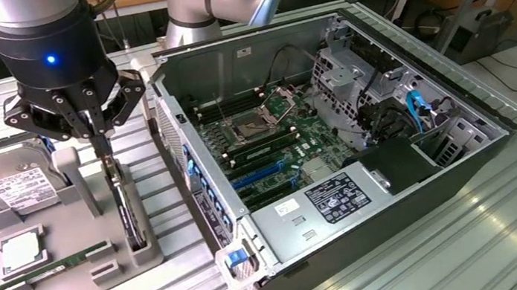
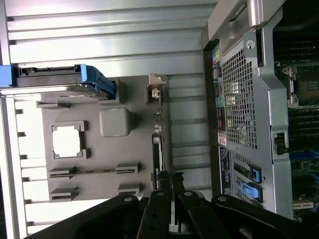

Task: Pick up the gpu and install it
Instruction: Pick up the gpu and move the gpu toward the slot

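Gripper point(image 1: 104, 156) low over the grey tray point(image 1: 81, 239) at the exterior view's left, fingers drawn together right at the far end of the gpu point(image 1: 126, 207), though I cannot tell if they pinch it. The gpu stands on edge in the tray's right slot, beside the open computer case point(image 1: 218, 68).

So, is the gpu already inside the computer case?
No, the gpu stands on edge in the gray tray beside the computer case.
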